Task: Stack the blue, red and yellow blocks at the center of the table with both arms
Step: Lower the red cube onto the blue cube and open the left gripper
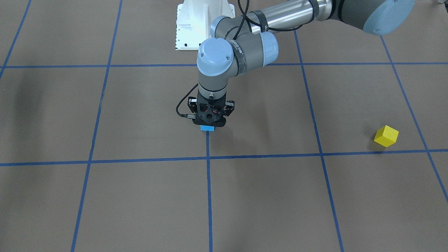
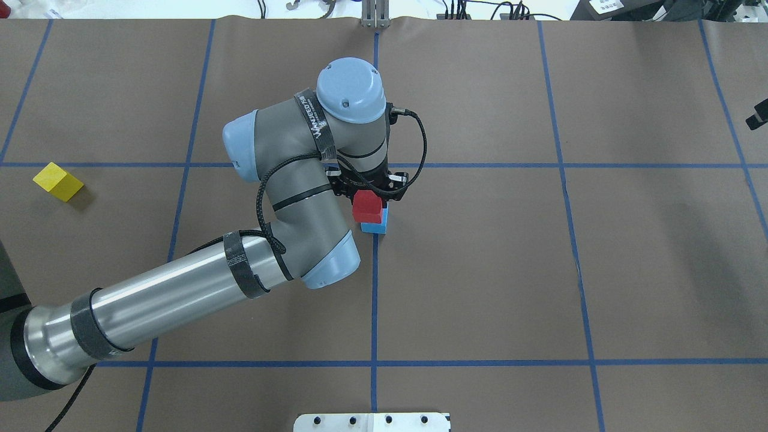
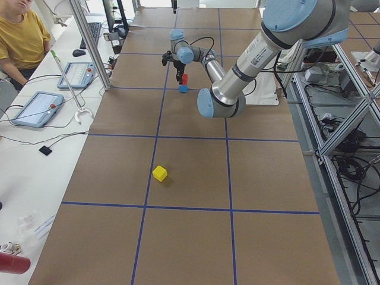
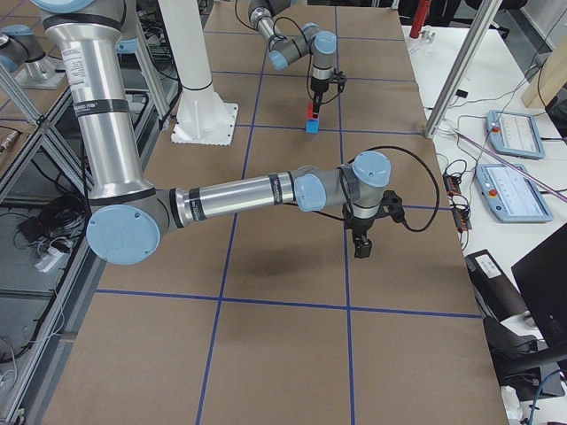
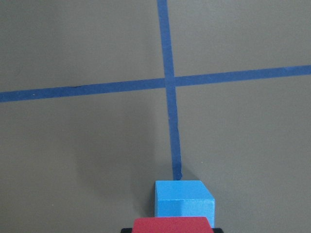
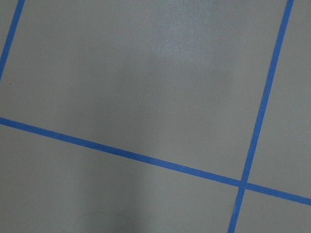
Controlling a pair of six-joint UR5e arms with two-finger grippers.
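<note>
My left gripper (image 2: 368,203) is shut on the red block (image 2: 367,207) and holds it directly over the blue block (image 2: 375,226), which sits on the table's centre line. I cannot tell whether the two blocks touch. In the left wrist view the red block (image 5: 171,225) shows at the bottom edge with the blue block (image 5: 183,199) just beyond it. The yellow block (image 2: 57,181) lies alone far out on the robot's left side; it also shows in the front view (image 1: 386,136). My right gripper (image 4: 361,248) hangs over bare table, and I cannot tell whether it is open or shut.
Brown table cover with a blue tape grid. The white robot base (image 1: 204,24) stands at the near edge. Operators' tablets (image 3: 37,108) and cables lie on the side bench beyond the table, with a person seated there.
</note>
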